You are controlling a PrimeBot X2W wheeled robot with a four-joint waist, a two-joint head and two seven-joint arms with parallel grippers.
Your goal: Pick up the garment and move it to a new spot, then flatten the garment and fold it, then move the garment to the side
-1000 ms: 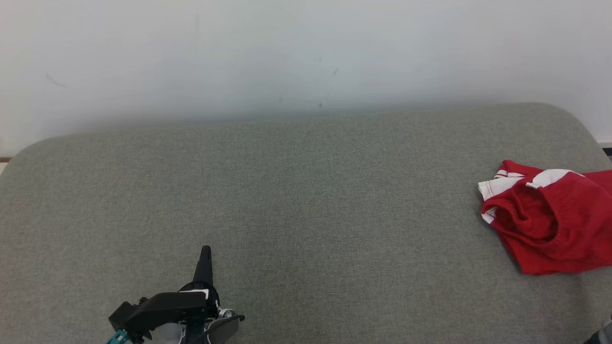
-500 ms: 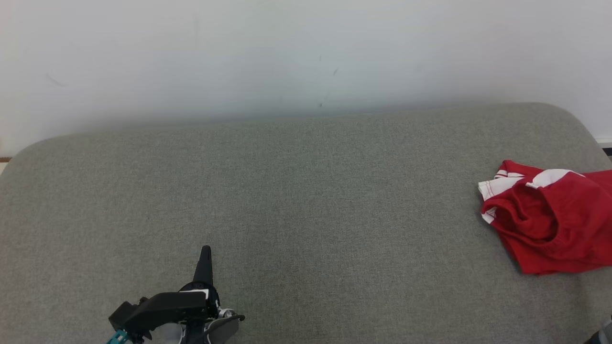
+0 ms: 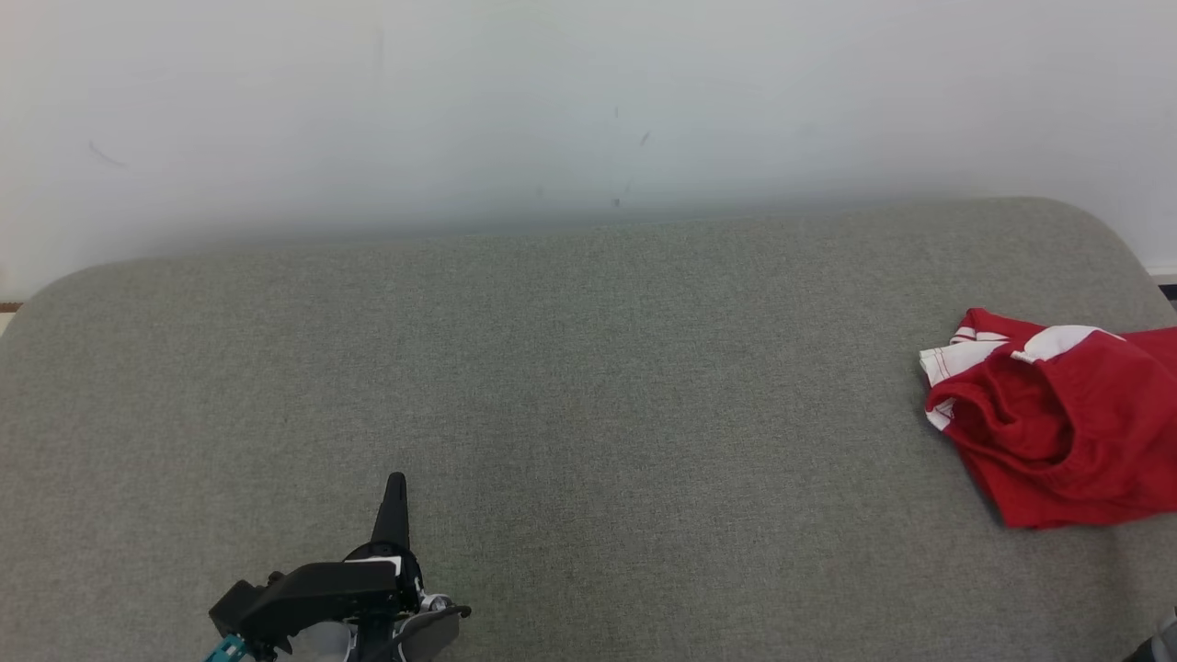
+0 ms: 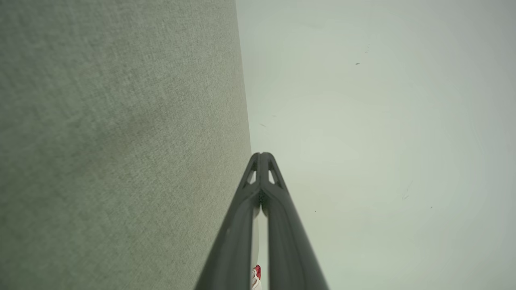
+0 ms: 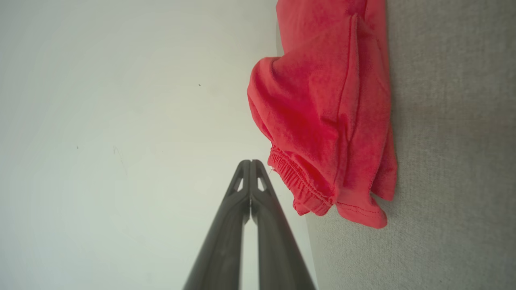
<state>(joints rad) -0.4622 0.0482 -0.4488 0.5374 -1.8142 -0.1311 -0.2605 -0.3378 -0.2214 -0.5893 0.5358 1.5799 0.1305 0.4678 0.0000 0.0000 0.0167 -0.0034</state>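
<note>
**Both claws clenched and empty; red garment bunched at the right edge**

The garment (image 3: 1057, 428) lies crumpled on a grey fabric-covered surface (image 3: 588, 386), hard against its right edge, about midway between the front and far edges. It runs out of the head view on the right. It is red, with white panels showing at the far-left part of the heap, and the cloth is folded over on itself in deep creases rather than spread flat. In the right wrist view the same garment (image 5: 322, 117) shows a gathered, elastic-looking band along one rim and a stitched hem at one loose corner.

The left gripper (image 3: 395, 487) sits low over the surface near the front edge, left of centre, with its fingers pointing toward the far edge and the pale wall (image 3: 552, 92) behind it. It is well apart from the garment. In the left wrist view its two dark fingers (image 4: 242, 217) meet at the tips, clenched together with nothing between them. A small scrap of red and white shows far off between the finger bases.

The right gripper (image 5: 250, 163) is likewise clenched, tips pressed together and holding nothing. In its own wrist view the tips appear just beside the gathered band, not touching it. How far they stand from the cloth in depth cannot be told.
</note>
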